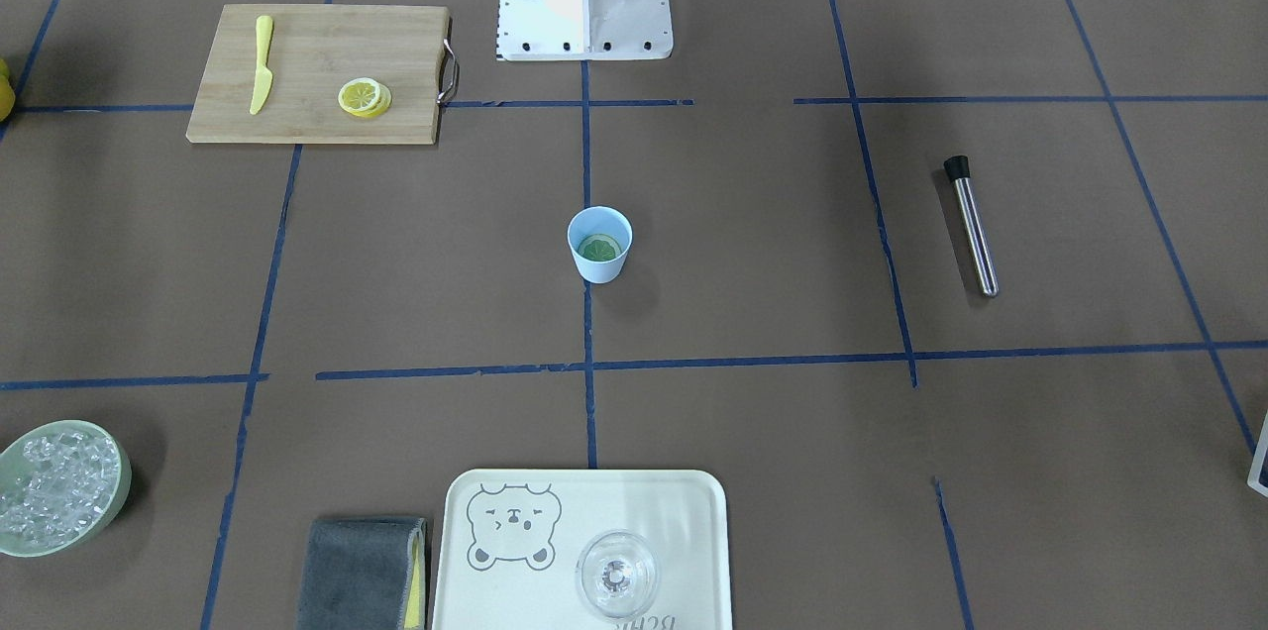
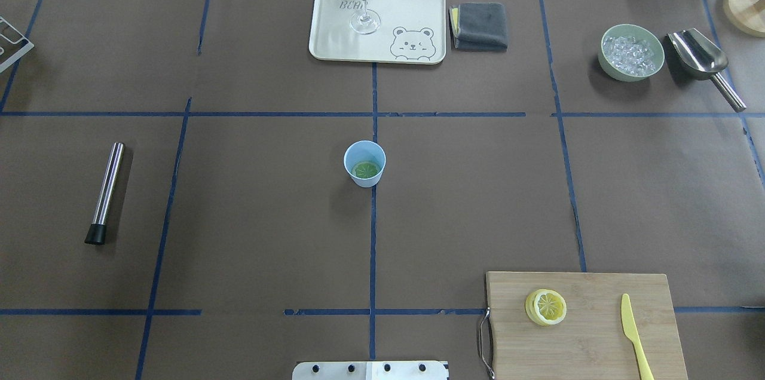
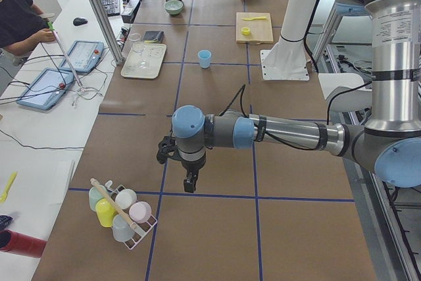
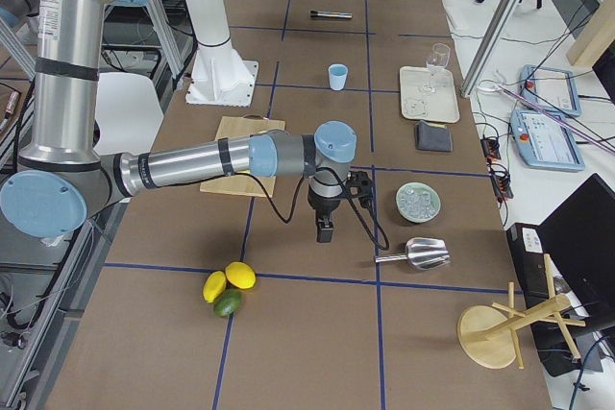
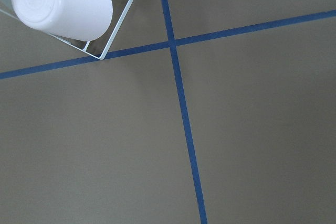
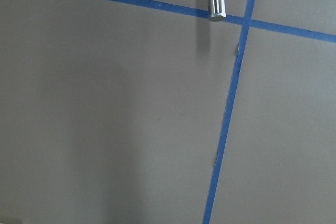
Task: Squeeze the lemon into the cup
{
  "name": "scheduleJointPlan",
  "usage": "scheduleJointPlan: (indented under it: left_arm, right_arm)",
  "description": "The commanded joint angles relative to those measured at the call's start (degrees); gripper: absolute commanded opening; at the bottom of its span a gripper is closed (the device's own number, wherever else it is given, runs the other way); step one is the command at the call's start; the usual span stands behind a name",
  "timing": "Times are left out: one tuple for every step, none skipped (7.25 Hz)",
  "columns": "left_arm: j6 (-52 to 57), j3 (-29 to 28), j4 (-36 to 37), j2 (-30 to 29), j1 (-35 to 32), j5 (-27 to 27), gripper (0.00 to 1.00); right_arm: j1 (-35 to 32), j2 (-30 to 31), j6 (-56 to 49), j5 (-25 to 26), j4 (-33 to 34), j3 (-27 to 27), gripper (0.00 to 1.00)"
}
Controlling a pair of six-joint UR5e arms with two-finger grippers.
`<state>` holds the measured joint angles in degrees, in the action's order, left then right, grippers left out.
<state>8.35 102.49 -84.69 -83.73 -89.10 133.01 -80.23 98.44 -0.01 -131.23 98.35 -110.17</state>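
Lemon slice [image 2: 366,170] down inside the light-blue cup [image 2: 361,151] (left pincer [image 3: 189,187] and right pincer [image 4: 326,233] far off, apart or together unclear).

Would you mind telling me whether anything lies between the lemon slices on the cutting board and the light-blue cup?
Nothing visible does. Only bare table separates the lemon slices from the cup; the yellow knife lies on their far side. A slice already sits in the cup.

Overhead and front-facing views look steeply down on the cup [image 2: 364,152] from opposite sides; both end views see it from afar; wrist cameras sit close above the table [image 5: 252,129], away from it
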Motion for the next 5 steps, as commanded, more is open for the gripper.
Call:
scheduleJointPlan:
  left_arm:
    - [0.09, 1.82, 0.05, 0.06, -0.02, 0.06, 1.00]
    - [0.09, 2.19, -0.04, -0.73, -0.02, -0.03, 1.00]
    - [0.00, 4.28, -0.04, -1.34, -0.28, -0.20, 1.00]
    - [0.00, 3.60, 0.22, -4.57, -0.11, -0.29, 1.00]
    - [0.00, 2.12, 0.40, -4.95, -0.11, -0.29, 1.00]
  right_arm:
    - [0.16, -2.09, 0.53, -0.26, 0.08, -1.53, 1.00]
    - [0.16, -4.29, 0.53, -0.08, 0.35, -0.93, 1.00]
    - [0.16, -4.40, 0.53, -0.16, -0.08, -0.58, 1.00]
    - [0.16, -4.57, 0.27, 0.18, -0.09, -0.49, 1.00]
    - [0.16, -3.97, 0.10, 0.88, -0.09, 1.17, 1.00]
